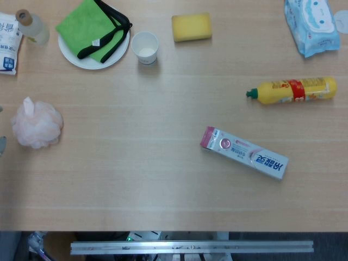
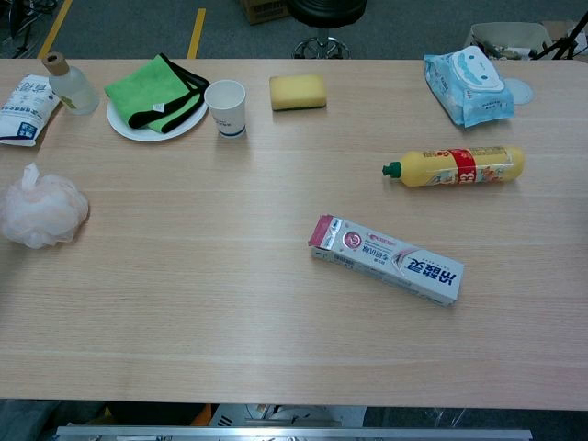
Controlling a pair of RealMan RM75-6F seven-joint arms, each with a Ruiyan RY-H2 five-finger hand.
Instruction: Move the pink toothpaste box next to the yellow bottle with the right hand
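Observation:
The pink toothpaste box [image 1: 244, 153] [image 2: 385, 259] lies flat on the table, right of centre, slanting from upper left to lower right with its pink end at the left. The yellow bottle [image 1: 292, 90] [image 2: 456, 166] lies on its side farther back and to the right, green cap pointing left, red band round its middle. A stretch of bare wood separates the two. Only the fingertips of the left hand show at the left edge of the head view; neither hand shows in the chest view.
A pink bath pouf [image 1: 36, 123] sits at the left. At the back stand a white plate [image 1: 81, 58] with a green cloth [image 1: 89, 27], a paper cup [image 1: 145, 47], a yellow sponge [image 1: 191, 26], a wet-wipes pack [image 1: 312, 23], a small bottle [image 1: 31, 26] and a white packet [image 1: 7, 43].

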